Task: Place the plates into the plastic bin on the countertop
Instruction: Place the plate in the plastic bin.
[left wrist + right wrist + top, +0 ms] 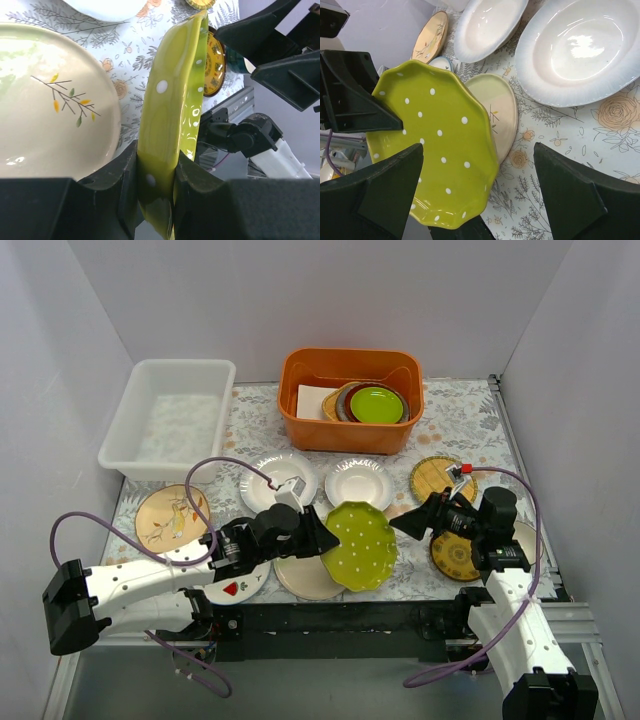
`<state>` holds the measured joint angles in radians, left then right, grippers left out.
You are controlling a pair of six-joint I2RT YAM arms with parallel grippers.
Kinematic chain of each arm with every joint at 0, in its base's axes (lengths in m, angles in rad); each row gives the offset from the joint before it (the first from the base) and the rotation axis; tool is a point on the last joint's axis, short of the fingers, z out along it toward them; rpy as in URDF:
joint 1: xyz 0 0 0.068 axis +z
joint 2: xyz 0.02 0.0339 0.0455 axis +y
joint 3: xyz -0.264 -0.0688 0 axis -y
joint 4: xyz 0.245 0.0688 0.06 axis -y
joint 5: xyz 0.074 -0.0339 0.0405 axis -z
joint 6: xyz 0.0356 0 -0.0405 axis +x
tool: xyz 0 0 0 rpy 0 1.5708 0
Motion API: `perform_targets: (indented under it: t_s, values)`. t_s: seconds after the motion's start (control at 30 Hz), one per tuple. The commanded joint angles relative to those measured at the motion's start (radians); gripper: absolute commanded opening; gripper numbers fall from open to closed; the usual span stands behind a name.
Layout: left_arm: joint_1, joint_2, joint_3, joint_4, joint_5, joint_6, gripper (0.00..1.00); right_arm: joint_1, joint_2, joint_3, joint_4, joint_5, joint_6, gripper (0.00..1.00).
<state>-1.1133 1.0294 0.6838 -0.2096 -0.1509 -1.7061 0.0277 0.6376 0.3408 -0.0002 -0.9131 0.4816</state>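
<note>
Green dotted plate [362,545] in left pincer [323,536], apparently above countertop [452,426]

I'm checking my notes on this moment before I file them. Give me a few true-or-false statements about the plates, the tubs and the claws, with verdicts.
1. The left claw is shut on the green dotted plate. True.
2. The white plastic bin holds a plate. False: no plate shows inside it.
3. The right claw is open. True.
4. The green dotted plate lies flat on the countertop. False: it is held by its rim over a cream plate.
5. The orange tub is empty. False: it holds plates, with a lime-green one on top.
</note>
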Motion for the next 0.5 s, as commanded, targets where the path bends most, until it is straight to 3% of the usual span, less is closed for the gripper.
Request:
perform_targets:
  t_s: [0.0, 0.2, 0.47]
  values:
    - [0.0, -0.065, 0.105, 0.021, -0.074, -0.012, 0.0, -0.002, -0.006, 0.04, 0.002, 0.017, -0.024, 0.98]
    - [0.041, -0.075, 0.157, -0.037, -0.09, 0.037, 0.0, -0.002, -0.029, 0.04, 0.002, 0.017, -0.024, 0.98]
    - [0.156, -0.012, 0.256, -0.025, 0.062, 0.131, 0.0, -0.002, -0.039, 0.033, 0.002, 0.008, -0.023, 0.98]
